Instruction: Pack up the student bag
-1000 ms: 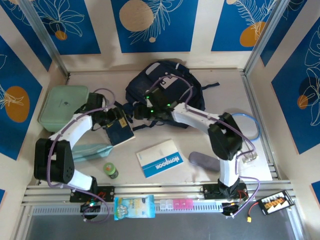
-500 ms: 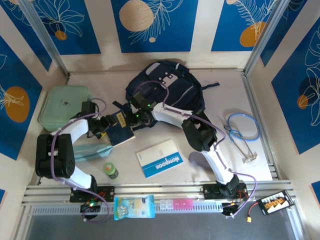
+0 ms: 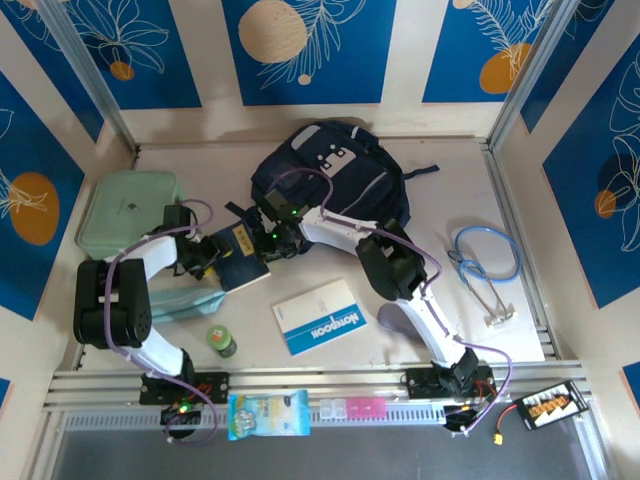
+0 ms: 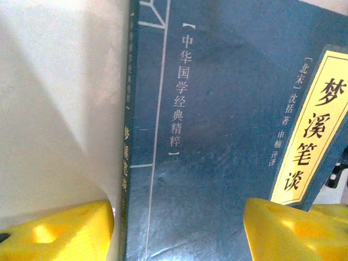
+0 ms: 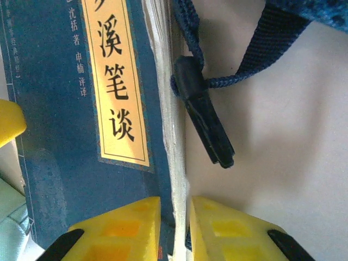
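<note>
The student bag (image 3: 335,175), dark navy with a small white patch, lies at the back centre of the table. In front of it to the left lies a blue book (image 3: 240,260) with a yellow title label (image 5: 111,81). My right gripper (image 5: 179,234) is shut on the book's white page edge (image 5: 173,136), one yellow finger over the cover and one beside it. My left gripper (image 4: 176,234) hovers open over the book's spine side (image 4: 128,163), with one finger off the book and one above the cover. A navy strap and black zip pull (image 5: 204,119) of the bag lie just beside the book.
A mint green zip case (image 3: 128,212) sits at the far left, a teal pouch (image 3: 185,300) below it. A white-blue notebook (image 3: 320,317), a green bottle (image 3: 222,341), a grey case (image 3: 405,320) and a blue stethoscope (image 3: 487,262) lie on the table.
My right arm has swung left from over the bag down to the book, and its jaws have closed on the page edge. My left gripper has shifted slightly left along the book.
</note>
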Robot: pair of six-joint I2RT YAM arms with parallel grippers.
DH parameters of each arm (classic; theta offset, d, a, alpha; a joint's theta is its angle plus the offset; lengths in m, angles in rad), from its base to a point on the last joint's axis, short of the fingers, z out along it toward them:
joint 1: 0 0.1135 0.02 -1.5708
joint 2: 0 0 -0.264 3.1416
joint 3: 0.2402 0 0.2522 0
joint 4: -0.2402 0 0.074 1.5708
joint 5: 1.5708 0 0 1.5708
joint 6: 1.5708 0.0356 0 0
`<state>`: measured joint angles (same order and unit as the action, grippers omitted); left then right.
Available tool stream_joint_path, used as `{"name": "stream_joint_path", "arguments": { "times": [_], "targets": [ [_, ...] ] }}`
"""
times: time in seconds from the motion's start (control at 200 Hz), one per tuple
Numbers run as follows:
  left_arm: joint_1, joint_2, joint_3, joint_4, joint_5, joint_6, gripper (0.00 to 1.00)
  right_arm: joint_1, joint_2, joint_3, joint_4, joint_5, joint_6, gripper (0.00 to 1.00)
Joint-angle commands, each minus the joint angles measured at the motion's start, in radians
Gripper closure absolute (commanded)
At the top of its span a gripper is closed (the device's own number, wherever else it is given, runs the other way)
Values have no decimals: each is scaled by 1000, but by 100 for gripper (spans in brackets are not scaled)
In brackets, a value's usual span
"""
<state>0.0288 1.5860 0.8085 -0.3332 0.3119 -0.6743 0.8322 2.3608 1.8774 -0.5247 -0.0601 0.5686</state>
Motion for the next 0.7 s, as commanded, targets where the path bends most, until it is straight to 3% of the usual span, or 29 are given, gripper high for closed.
{"name": "stream_joint_path", "arguments": {
  "times": [0.0,0.295,0.695],
  "targets": [
    [-9,10,10,24,104,21,41,5,39,25,-56,-13,-1,82],
    [-11,-32,22,-7,158,6,54,5,59,27,-74,-5,7,84],
    [-23,-143,45,17,293,-82,59,4,71,31,-96,14,18,84]
  ]
}}
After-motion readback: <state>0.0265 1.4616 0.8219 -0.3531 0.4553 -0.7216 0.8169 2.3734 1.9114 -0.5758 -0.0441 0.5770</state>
